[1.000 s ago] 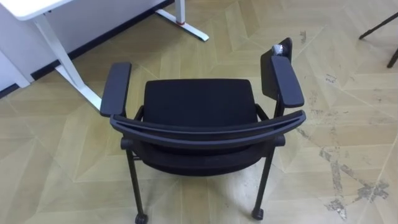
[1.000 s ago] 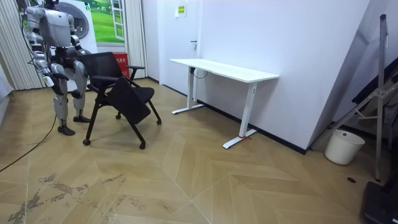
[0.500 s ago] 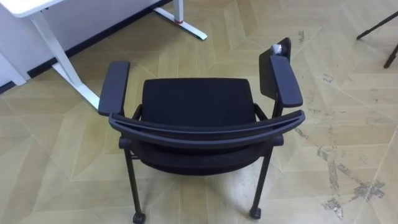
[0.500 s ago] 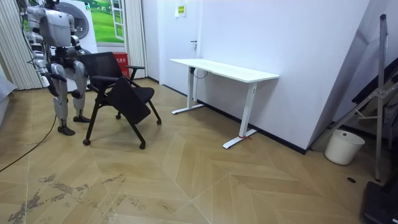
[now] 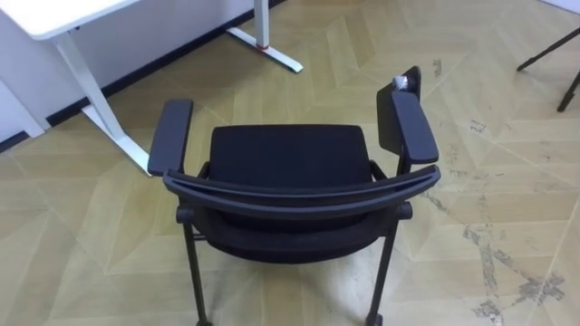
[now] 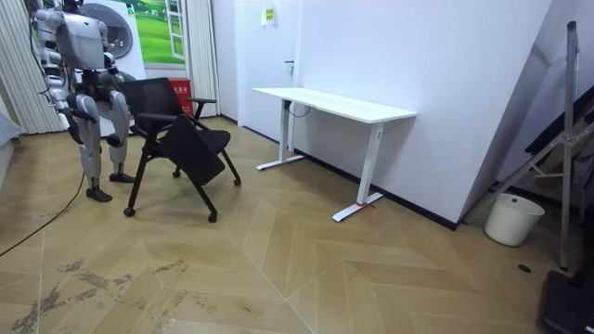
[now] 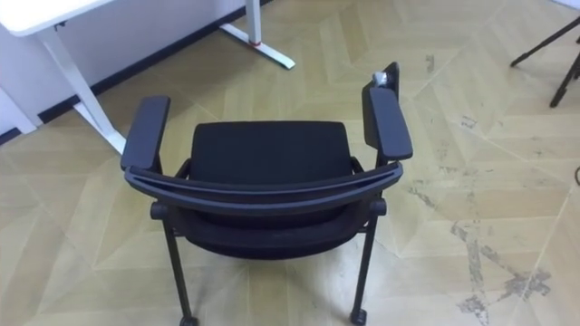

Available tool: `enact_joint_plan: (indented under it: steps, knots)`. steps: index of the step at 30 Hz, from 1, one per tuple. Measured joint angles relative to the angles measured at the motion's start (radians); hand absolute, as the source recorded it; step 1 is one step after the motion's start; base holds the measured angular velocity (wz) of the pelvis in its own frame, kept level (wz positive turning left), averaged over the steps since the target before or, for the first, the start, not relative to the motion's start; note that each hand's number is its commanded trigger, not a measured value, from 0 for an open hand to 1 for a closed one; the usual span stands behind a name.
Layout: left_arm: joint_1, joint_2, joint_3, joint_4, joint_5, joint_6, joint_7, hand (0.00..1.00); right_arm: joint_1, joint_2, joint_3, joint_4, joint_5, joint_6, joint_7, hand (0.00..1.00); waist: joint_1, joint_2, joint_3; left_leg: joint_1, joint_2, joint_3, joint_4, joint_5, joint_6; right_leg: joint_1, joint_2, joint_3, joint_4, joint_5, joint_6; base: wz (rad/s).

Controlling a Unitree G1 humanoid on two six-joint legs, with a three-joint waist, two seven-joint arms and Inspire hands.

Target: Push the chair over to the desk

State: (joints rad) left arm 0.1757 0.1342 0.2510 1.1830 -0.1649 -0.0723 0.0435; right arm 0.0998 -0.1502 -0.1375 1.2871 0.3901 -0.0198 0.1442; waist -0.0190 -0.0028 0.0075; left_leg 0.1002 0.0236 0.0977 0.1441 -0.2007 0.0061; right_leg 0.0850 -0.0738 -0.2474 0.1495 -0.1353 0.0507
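A black chair [image 5: 290,186] with padded armrests and castors stands right in front of me, its curved backrest [image 5: 304,192] nearest and its seat facing away. A folded writing tablet [image 5: 391,109] is fixed by its right armrest. In the room view I stand upright just behind the chair [image 6: 176,139], at the room view's left. My right hand [image 6: 74,128] and left hand [image 6: 119,109] hang low near my body, apart from the backrest and too small to read.
A white desk [image 5: 54,14] on thin legs stands ahead to my left, its foot [image 5: 265,47] beyond the chair. Dark tripod legs [image 5: 553,50] show at the far right. Scuffed parquet lies to the right. A white bucket [image 6: 512,219] sits by the far wall.
The eye view has shifted slightly, so the chair sits a little lower in the picture. In the room view the chair stays where it was.
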Motion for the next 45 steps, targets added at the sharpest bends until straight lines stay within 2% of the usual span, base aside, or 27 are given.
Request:
enact_joint_plan:
  steps: [1, 3, 5, 7, 9, 10, 13, 15, 17, 21, 24, 25, 28, 31, 34, 36, 39, 42, 45]
  knots:
    - [-0.002, 0.004, 0.016, 0.000, 0.000, 0.000, 0.009, 0.00, 0.000, 0.000, -0.013, 0.000, 0.000, 0.000, -0.001, 0.00, 0.000, 0.001, 0.0002, 0.000, 0.000, 0.000, 0.001, 0.000, 0.000, 0.000, 0.000, 0.000, 0.000, 0.000, 0.000, 0.00]
    - [-0.019, 0.031, 0.067, 0.003, 0.000, 0.008, 0.042, 0.00, 0.000, -0.007, -0.055, 0.001, 0.000, 0.000, -0.002, 0.00, -0.002, 0.005, 0.0004, -0.002, 0.000, -0.006, 0.006, 0.000, 0.000, 0.002, 0.000, 0.001, 0.001, 0.000, 0.000, 0.05]
    - [-0.035, 0.060, 0.075, 0.004, 0.001, 0.013, 0.074, 0.00, 0.001, -0.016, -0.063, 0.000, -0.001, 0.000, -0.005, 0.00, -0.003, 0.012, 0.0003, -0.002, 0.000, -0.013, 0.006, 0.000, 0.000, 0.004, 0.000, 0.001, 0.002, 0.000, 0.000, 0.04]
    - [-0.054, 0.083, 0.095, -0.007, 0.008, 0.024, 0.109, 0.00, 0.002, -0.024, -0.079, 0.000, -0.006, 0.002, -0.010, 0.00, -0.004, 0.024, -0.0017, -0.002, -0.001, -0.015, 0.007, 0.000, -0.001, 0.004, 0.000, 0.001, 0.002, 0.000, 0.000, 0.00]
    - [-0.081, 0.115, 0.128, -0.025, 0.020, 0.024, 0.142, 0.00, -0.002, -0.038, -0.125, -0.001, -0.033, 0.012, -0.011, 0.00, -0.004, 0.045, -0.0030, -0.002, -0.001, -0.015, 0.005, 0.000, 0.000, 0.005, 0.000, 0.002, 0.003, 0.000, 0.000, 0.00]
    - [-0.092, 0.126, 0.130, -0.025, 0.020, 0.024, 0.147, 0.00, -0.002, -0.044, -0.126, -0.003, -0.044, 0.013, -0.011, 0.00, -0.004, 0.048, -0.0044, -0.002, -0.001, -0.015, 0.004, 0.000, 0.000, 0.005, 0.000, 0.001, 0.003, 0.000, 0.000, 0.00]
    - [-0.143, 0.182, 0.124, -0.067, 0.020, 0.026, 0.188, 0.00, -0.003, -0.071, -0.123, -0.004, -0.064, 0.015, -0.012, 0.00, -0.007, 0.068, -0.0022, -0.003, -0.001, -0.016, 0.007, 0.000, -0.001, 0.007, 0.000, 0.000, 0.003, 0.000, 0.000, 0.04]
    - [-0.147, 0.195, 0.118, -0.108, 0.022, 0.025, 0.208, 0.00, -0.005, -0.076, -0.124, -0.007, -0.065, 0.019, -0.020, 0.00, -0.009, 0.075, -0.0026, -0.003, -0.001, -0.015, 0.007, 0.000, -0.001, 0.006, 0.000, 0.000, 0.003, -0.001, 0.000, 0.00]
    - [-0.166, 0.201, 0.118, -0.138, 0.055, 0.025, 0.229, 0.00, -0.004, -0.077, -0.123, -0.007, -0.060, 0.021, -0.027, 0.00, -0.010, 0.084, -0.0054, -0.003, -0.001, -0.018, 0.007, 0.000, -0.001, 0.006, 0.001, 0.001, 0.003, -0.001, 0.000, 0.00]
    - [-0.216, 0.209, 0.119, -0.180, 0.158, 0.026, 0.263, 0.00, -0.006, -0.077, -0.125, 0.001, -0.067, 0.021, -0.031, 0.00, -0.016, 0.083, -0.0053, -0.002, -0.001, -0.019, 0.008, 0.000, -0.001, 0.009, 0.002, 0.002, 0.001, -0.002, -0.001, 0.01]
    - [-0.221, 0.210, 0.117, -0.291, 0.248, 0.027, 0.286, 0.00, -0.007, -0.076, -0.124, 0.000, -0.066, 0.021, -0.031, 0.00, -0.020, 0.080, -0.0045, -0.002, -0.001, -0.018, 0.008, -0.001, -0.001, 0.008, 0.002, 0.002, 0.001, -0.002, -0.001, 0.00]
    - [-0.222, 0.211, 0.113, -0.310, 0.248, 0.026, 0.295, 0.00, -0.008, -0.076, -0.124, 0.000, -0.065, 0.021, -0.032, 0.00, -0.020, 0.079, -0.0045, -0.002, -0.001, -0.018, 0.007, -0.001, -0.001, 0.008, 0.002, 0.003, 0.001, -0.002, -0.001, 0.00]
    - [-0.226, 0.227, 0.084, -0.380, 0.315, 0.024, 0.311, 0.00, -0.012, -0.077, -0.122, 0.002, -0.062, 0.021, -0.025, 0.00, -0.032, 0.080, -0.0041, -0.002, -0.001, -0.018, 0.006, -0.001, -0.001, 0.006, 0.002, 0.005, 0.000, -0.002, -0.001, 0.00]
    - [-0.228, 0.228, 0.049, -0.468, 0.404, 0.039, 0.312, 0.00, -0.008, -0.076, -0.122, 0.002, -0.062, 0.027, -0.019, 0.00, -0.033, 0.081, -0.0040, -0.002, -0.001, -0.016, 0.005, -0.001, -0.001, 0.004, 0.003, 0.027, 0.000, -0.002, -0.001, 0.00]
    - [-0.236, 0.228, 0.016, -0.553, 0.465, 0.068, 0.312, 0.00, -0.016, -0.077, -0.121, 0.000, -0.069, 0.038, -0.018, 0.00, -0.038, 0.085, -0.0046, -0.005, -0.001, -0.016, 0.005, -0.001, -0.001, -0.001, 0.003, 0.026, 0.001, -0.002, -0.001, 0.00]
    - [-0.237, 0.230, -0.013, -0.600, 0.536, 0.081, 0.310, 0.00, -0.025, -0.077, -0.120, 0.001, -0.067, 0.044, -0.017, 0.00, -0.058, 0.089, -0.0049, -0.006, 0.000, -0.019, 0.005, -0.001, -0.001, -0.002, 0.004, 0.026, 0.001, -0.002, -0.001, 0.00]
    - [-0.237, 0.231, -0.053, -0.689, 0.637, 0.110, 0.285, 0.00, -0.028, -0.077, -0.112, 0.001, -0.064, 0.044, -0.003, 0.00, -0.061, 0.091, -0.0064, -0.003, 0.000, -0.015, 0.006, -0.001, -0.001, -0.002, 0.004, 0.034, 0.001, -0.002, -0.001, -0.02]
    - [-0.241, 0.236, -0.115, -0.762, 0.681, 0.118, 0.259, 0.00, -0.029, -0.082, -0.064, 0.001, -0.044, 0.044, 0.004, 0.00, -0.072, 0.091, -0.0059, -0.004, 0.000, -0.015, 0.006, -0.001, -0.001, 0.000, 0.004, 0.035, 0.001, -0.002, -0.001, 0.00]
    - [-0.258, 0.236, -0.182, -0.773, 0.707, 0.121, 0.237, 0.00, -0.044, -0.083, -0.037, 0.004, -0.042, 0.044, 0.009, 0.00, -0.087, 0.090, -0.0047, -0.004, 0.000, -0.013, 0.006, -0.001, -0.001, 0.000, 0.004, 0.035, 0.001, -0.002, -0.001, 0.00]
